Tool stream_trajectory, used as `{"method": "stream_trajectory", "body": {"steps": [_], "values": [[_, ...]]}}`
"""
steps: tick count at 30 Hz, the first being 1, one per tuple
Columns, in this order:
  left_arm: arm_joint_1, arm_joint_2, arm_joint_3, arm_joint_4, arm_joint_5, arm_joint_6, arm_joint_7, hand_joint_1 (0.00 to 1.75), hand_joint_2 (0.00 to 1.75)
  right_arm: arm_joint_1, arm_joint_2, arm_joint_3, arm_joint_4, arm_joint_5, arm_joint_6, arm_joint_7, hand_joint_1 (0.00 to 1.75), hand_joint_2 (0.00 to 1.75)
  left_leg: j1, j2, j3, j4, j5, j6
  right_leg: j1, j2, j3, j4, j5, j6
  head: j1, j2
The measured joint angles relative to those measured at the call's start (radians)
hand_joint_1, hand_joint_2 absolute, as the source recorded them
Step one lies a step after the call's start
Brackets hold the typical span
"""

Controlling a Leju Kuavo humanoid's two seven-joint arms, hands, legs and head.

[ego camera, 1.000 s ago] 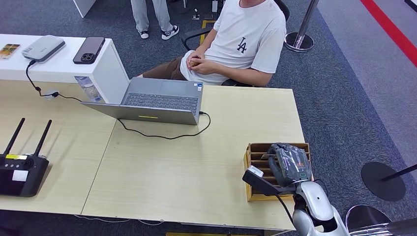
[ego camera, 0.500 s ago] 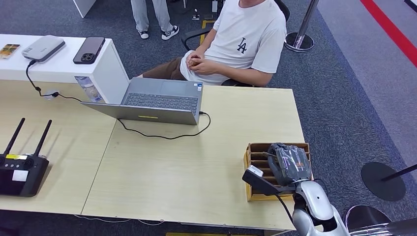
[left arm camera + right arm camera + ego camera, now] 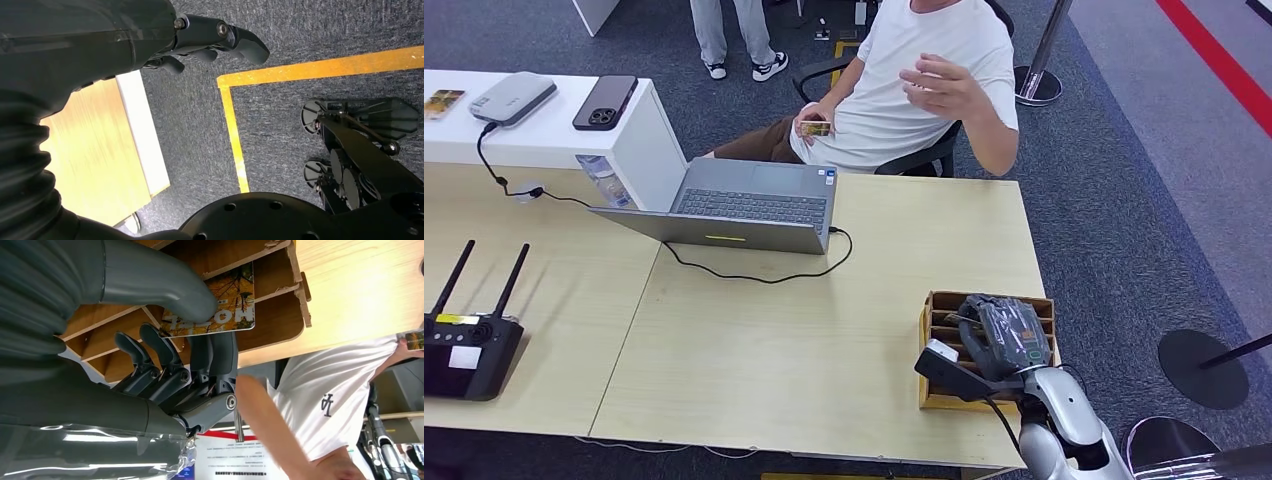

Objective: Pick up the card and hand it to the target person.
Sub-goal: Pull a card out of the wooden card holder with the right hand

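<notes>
Card point(image 3: 220, 305) sits pinched by right hand point(image 3: 195, 340) inside the wooden rack point(image 3: 944, 320); catching a divider could tug it loose.

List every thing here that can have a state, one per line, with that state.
card: pinched by the right hand, partly in the wooden holder.
right hand: thumb and fingers closed on the card.
left hand: hanging over the floor, fingers curled, holding nothing.
wooden holder: upright on the desk.
laptop: lid open, cable plugged in.
phone: lying face down.
person: seated, one hand raised.
</notes>
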Motion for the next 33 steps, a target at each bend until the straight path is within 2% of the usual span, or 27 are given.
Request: {"method": "stream_trajectory", "body": {"steps": [21, 33], "values": [[0.0, 0.0, 0.0, 0.0, 0.005, 0.003, 0.008, 0.0, 1.75, 0.03, -0.006, -0.034, -0.053, -0.001, -0.012, 0.016, 1.54, 1.75, 0.0, 0.0, 0.0, 0.0, 0.0, 0.0, 0.0, 0.0, 0.0, 0.0, 0.0, 0.0, 0.0, 0.0], [0.001, 0.0, 0.0, 0.0, 0.015, 0.008, 0.01, 0.0, 1.75, 0.078, -0.008, -0.125, -0.206, -0.297, 0.003, -0.194, 1.54, 1.75, 0.0, 0.0, 0.0, 0.0, 0.0, 0.0, 0.0, 0.0, 0.0, 0.0, 0.0, 0.0, 0.0, 0.0]]}}
